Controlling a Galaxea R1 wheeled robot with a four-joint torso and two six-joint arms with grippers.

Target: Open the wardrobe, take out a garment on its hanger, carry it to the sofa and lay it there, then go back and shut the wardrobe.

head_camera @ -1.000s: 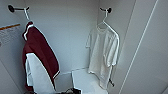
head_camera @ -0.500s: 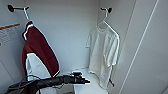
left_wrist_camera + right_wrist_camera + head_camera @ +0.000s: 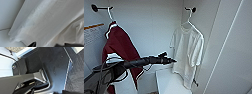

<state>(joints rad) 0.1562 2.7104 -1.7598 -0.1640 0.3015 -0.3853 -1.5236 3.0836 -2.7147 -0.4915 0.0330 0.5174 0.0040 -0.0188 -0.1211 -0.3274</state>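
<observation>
The white T-shirt (image 3: 187, 53) is hanging on its hanger (image 3: 190, 18) from the wardrobe's (image 3: 224, 50) right-hand peg, right of the maroon jacket (image 3: 119, 50). The left gripper (image 3: 169, 60) is reaching just beside the shirt, likely lining up for a grab; its fingers are open.

Inside the open white wardrobe (image 3: 224, 45), bare back wall leaves a free lane between the maroon jacket with white trim (image 3: 119, 50) hanging left and the thin white T-shirt (image 3: 187, 52) hanging right, where the left gripper (image 3: 170, 60) reaches, just beside the shirt.
</observation>
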